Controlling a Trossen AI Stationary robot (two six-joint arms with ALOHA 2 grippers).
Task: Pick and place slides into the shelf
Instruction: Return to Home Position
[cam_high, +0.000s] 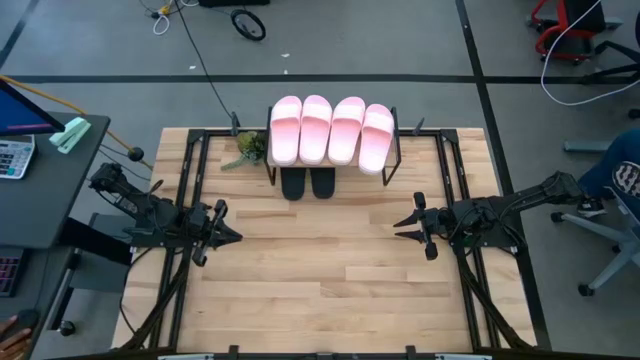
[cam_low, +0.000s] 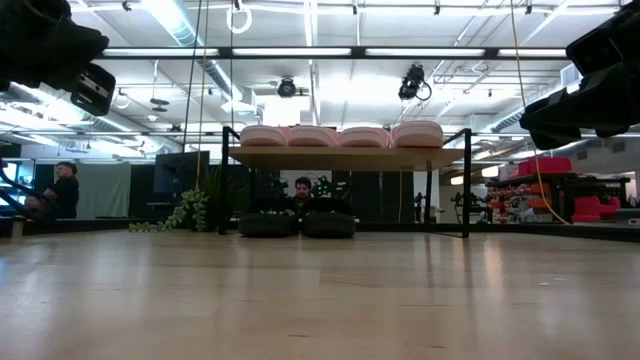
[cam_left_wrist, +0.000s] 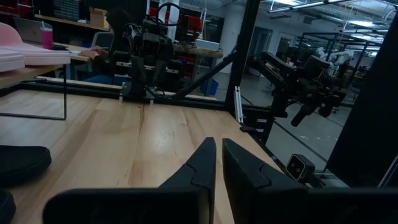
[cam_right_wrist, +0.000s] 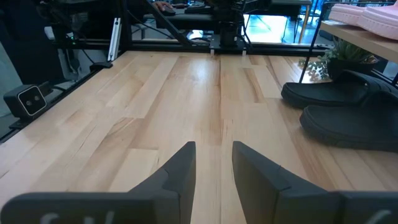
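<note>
As seen from overhead, the left gripper (cam_high: 232, 237) hung over the left part of the wooden tabletop (cam_high: 320, 285), pointing toward the middle and well apart from the shelf. In the left wrist view its fingers (cam_left_wrist: 202, 163) sat almost together, with only a thin slit between them and nothing held.

Further right, toward the far edge, a small leafy plant (cam_high: 248, 148) lay just beside the shelf's left end. The shelf (cam_low: 345, 158) stood at the far middle of the table, its light top board carried on a thin black frame.

Four pale pink slides rested side by side on that board. They were the first pink slide (cam_high: 286, 130), the second pink slide (cam_high: 316, 128), the third pink slide (cam_high: 347, 128) and the fourth pink slide (cam_high: 377, 137). The fourth sat a little nearer the front than the others.

Beneath the board, on the tabletop, the left black slide (cam_high: 293, 184) and the right black slide (cam_high: 323, 183) lay close together under the shelf's left half. Their ends poked out past its front edge.

Well to the right, the right gripper (cam_high: 399, 229) hung over the right part of the table, pointing back toward the middle. Its fingers (cam_right_wrist: 180, 165) stood partly apart with a clear gap between them, and they held nothing.

In the low view, a person (cam_low: 302, 190) showed in the room behind the shelf.
</note>
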